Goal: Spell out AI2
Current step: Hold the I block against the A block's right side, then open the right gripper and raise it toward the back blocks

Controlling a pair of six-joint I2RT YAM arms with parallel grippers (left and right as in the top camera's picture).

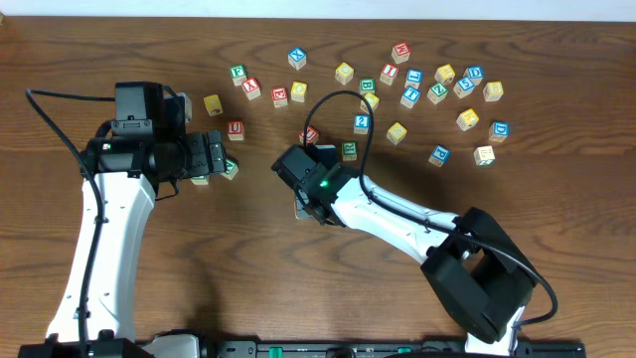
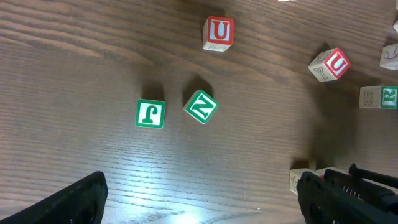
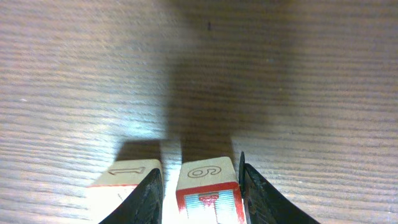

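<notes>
Wooden tabletop (image 3: 280, 74); right hand (image 3: 199, 180) snug around red-edged cube (image 3: 209, 202).

I see green J cube (image 2: 150, 114) just beside green N cube (image 2: 201, 106), red U cube (image 2: 218, 32) apart from them, yellow cubes (image 1: 344, 72) toward my table's (image 1: 60, 60) far edge

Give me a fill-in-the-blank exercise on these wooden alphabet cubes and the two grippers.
1. The left gripper hangs with its jaws ___.
2. The right gripper is shut on a small wooden cube whose facing side has a ___ border.
3. In the left wrist view, two pale alphabet cubes carry the red letter ___.
4. Beside the green-printed J cube lies a green-printed cube marked ___.
Missing words: open; red; U; N.
</notes>
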